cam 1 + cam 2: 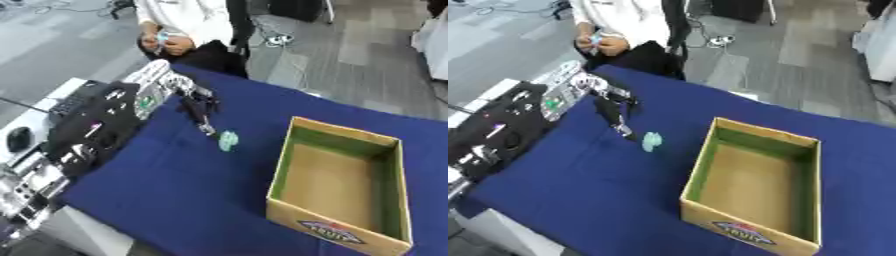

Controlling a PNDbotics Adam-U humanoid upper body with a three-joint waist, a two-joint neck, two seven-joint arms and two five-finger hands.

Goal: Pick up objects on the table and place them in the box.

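left robot hand (199, 111) fingers straight, tips well above small green object (228, 141) | cardboard box (386, 192) holds nothing

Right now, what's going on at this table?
The robot's left hand reaches out over the blue table, fingers pointing down well above a small pale green object and not yet holding it. The cardboard box sits to the right, open, with nothing visible inside. The right hand isn't in view.
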